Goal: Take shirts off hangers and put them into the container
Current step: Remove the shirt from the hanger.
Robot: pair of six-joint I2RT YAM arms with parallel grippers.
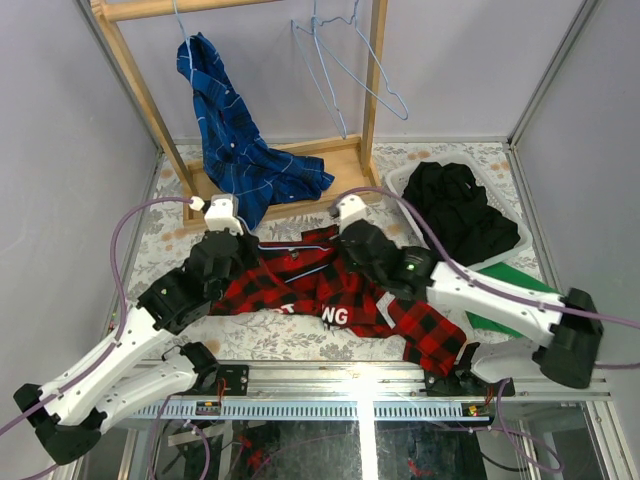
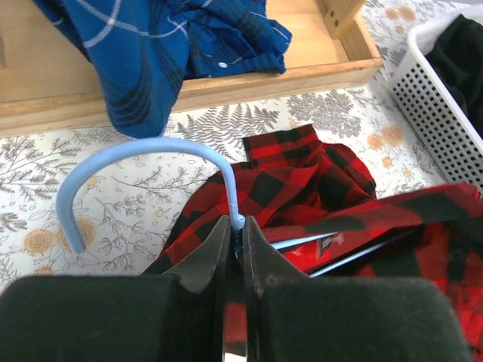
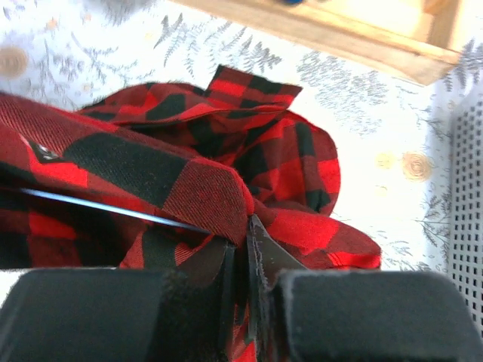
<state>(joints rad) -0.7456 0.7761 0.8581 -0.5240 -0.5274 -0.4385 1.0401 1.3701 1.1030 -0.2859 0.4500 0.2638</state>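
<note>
Left wrist: hanger (image 2: 151, 144) in end effector (image 2: 235, 223)

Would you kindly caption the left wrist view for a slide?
The left pincer grips the light-blue hanger by its hook, over the red-and-black plaid shirt.

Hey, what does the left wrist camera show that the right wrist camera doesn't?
Left wrist only: the left gripper pinching the light-blue hanger just below its curved hook, the blue plaid shirt, and a black shirt inside the basket. Right wrist only: the right gripper closed on a fold of the red plaid shirt. Both: that red shirt, the floral table, the wooden rack base, and the basket's wall.
</note>
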